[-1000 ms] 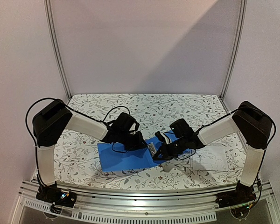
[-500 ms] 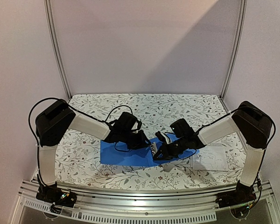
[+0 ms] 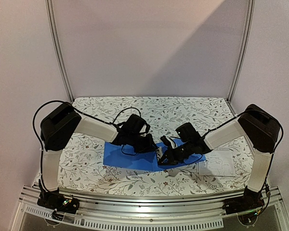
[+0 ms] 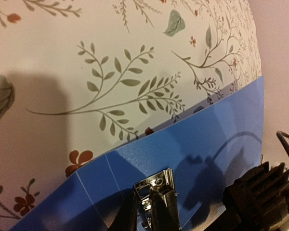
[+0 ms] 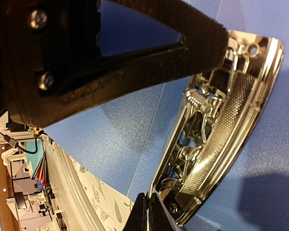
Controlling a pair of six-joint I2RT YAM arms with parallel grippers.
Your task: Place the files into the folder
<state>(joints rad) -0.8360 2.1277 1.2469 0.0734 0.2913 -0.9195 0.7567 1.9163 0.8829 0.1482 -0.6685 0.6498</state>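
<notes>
Files point(image 3: 219, 163) are lying at 3 o'clock of the folder point(image 3: 125, 161): thin, floppy, wanting an edge pinch. Left gripper point(image 4: 147, 216) is pinching the ring clip point(image 4: 156, 187); right gripper point(image 5: 147, 212) is closed beside it.

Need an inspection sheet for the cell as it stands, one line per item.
surface: floral-print table cover, lying flat.
job's things: blue folder lies open, metal clip exposed; files lie on the cover by its right edge, not inside.
clutter: nothing seen.
tools: left tool is over the folder by the clip, grip unclear; right tool is shut at the clip.
cables: black leads loop off both arms.
surroundings: plain walls, aluminium posts, rail at near edge.
</notes>
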